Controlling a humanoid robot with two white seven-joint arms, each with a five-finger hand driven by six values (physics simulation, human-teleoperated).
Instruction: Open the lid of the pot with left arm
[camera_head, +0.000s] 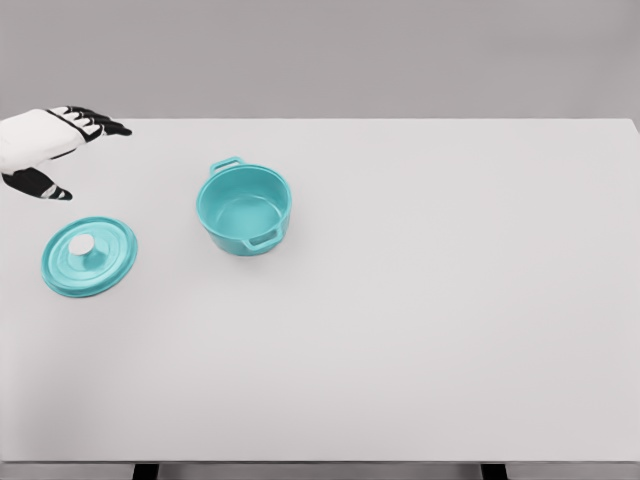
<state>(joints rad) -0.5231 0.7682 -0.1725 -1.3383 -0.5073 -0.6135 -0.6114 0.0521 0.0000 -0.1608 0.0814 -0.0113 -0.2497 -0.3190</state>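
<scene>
Fingers (100, 124) on the left hand (45, 145) are spread and empty at 10 o'clock, teal lid (89, 256) flat on the counter (420, 300) at 8 o'clock of the open pot (243, 208), so basically done, just retract.

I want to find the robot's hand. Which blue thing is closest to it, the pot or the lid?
The lid. It lies flat on the table just below the left hand, while the pot stands farther right.

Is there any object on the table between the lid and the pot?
No. In the head view, only bare white table shows between the teal lid, lying flat with its knob up, and the open pot. They do not touch.
</scene>
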